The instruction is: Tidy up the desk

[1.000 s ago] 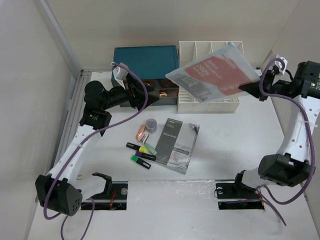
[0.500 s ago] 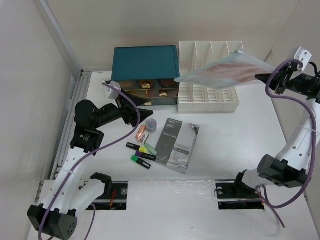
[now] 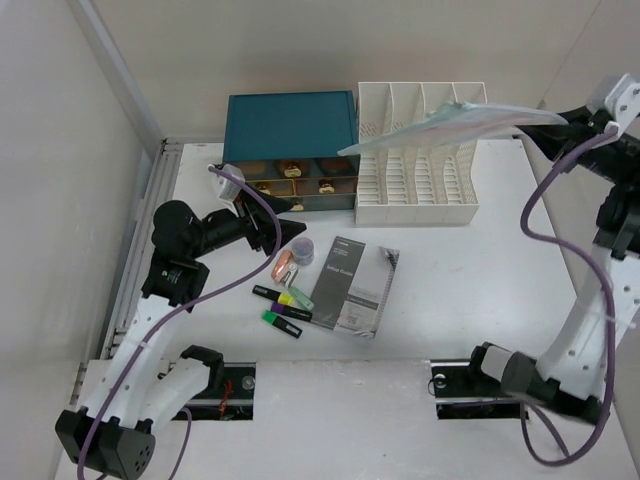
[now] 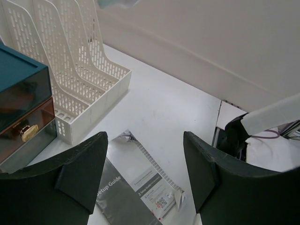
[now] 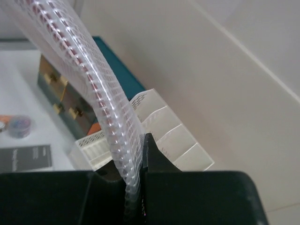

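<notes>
Going from the front: the desk (image 3: 470, 270) is the big white top under everything. It fills most of the overhead view, with two rectangular cut-outs (image 3: 215, 392) right by the arm bases and a metal rail (image 3: 150, 230) down the left side.

A bit further in there's a little cluster of stuff lying flat. There are three highlighters (image 3: 283, 321) side by side and a grey booklet (image 3: 355, 290) just right of them. A small round jar (image 3: 302, 249) sits behind those, next to some orange-pink thing I can't make out.

The left gripper (image 3: 292, 222) hangs just above and left of that cluster, between it and the drawers. Its fingers are spread apart with nothing in them. On its wrist cam you can see the booklet on the desk through the gap.

At the back sits a teal drawer box (image 3: 290, 125), and a white slotted file rack (image 3: 420, 160) is right against its right side.

The right gripper (image 3: 570, 125) is up high at the far right, pinched tight on the edge of a see-through mesh pouch (image 3: 455, 118) with something red inside. The pouch is held nearly upright, so it shows almost edge-on from above, and it stretches out over the top of the file rack. I can't tell if it's touching the dividers.
</notes>
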Tool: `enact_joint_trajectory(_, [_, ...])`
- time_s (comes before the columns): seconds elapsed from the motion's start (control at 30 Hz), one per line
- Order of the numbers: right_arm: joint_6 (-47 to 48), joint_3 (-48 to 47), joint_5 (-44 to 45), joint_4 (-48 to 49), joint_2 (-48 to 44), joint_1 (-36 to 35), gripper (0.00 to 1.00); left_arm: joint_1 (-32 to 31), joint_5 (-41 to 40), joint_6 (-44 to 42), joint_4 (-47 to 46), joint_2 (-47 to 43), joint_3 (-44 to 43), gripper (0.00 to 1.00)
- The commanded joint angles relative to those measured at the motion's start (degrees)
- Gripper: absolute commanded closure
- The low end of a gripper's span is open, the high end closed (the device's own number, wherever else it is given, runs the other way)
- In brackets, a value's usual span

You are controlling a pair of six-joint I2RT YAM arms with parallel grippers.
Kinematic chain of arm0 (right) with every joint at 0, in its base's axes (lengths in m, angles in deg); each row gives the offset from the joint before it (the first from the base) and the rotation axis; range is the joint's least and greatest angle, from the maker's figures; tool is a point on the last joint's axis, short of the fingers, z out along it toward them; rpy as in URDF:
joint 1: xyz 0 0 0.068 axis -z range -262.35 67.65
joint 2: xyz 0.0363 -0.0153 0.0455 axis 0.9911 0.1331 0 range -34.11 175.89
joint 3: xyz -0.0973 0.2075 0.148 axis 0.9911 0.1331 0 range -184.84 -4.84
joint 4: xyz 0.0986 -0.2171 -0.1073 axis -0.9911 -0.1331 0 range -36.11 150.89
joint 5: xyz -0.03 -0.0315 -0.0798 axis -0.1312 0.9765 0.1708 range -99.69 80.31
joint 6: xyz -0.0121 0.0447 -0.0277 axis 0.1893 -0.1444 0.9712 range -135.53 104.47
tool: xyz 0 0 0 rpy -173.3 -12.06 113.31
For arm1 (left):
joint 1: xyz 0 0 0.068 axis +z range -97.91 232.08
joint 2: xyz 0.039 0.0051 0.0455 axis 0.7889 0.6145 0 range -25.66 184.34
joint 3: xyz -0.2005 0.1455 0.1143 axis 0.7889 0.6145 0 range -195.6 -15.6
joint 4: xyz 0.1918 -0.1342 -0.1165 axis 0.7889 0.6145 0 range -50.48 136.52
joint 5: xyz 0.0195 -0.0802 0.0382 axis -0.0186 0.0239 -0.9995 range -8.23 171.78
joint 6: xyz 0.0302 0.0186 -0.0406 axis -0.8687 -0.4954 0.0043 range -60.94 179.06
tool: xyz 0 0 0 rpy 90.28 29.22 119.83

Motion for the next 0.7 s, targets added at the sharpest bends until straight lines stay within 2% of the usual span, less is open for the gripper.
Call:
enact_joint_trajectory(0.0, [-23.34,7.39,15.24,35.23,-7.13,-1.25,1.0,0.25,0.12,0.5,-3.37,-1.3,1.09,0.38])
enact_joint_trajectory(0.03, [-25.17,4.6,15.86,35.23,-6.0,-1.25,1.0,0.25,0.12,0.5,-3.37,-1.3,1.09,0.38])
enact_joint_trajectory(0.13, [-29.58,4.57,20.68,35.23,-5.2,-1.25,1.0,0.25,-0.4,0.5,-2.75,-1.91,1.09,0.38])
enact_joint_trajectory(0.3, [-30.29,1.41,38.09,28.31,-2.04,-1.25,1.0,0.25,-0.93,-1.34,0.15,-2.44,0.04,0.38])
enact_joint_trajectory(0.53, [-27.49,0.44,43.64,15.05,2.7,-1.78,1.0,0.25,-1.46,-1.87,-0.64,-2.44,1.36,0.38])
enact_joint_trajectory(0.67, [-22.92,1.48,46.09,8.97,3.94,-5.19,1.0,0.25,-1.46,-1.87,-1.17,-2.44,3.28,0.38])
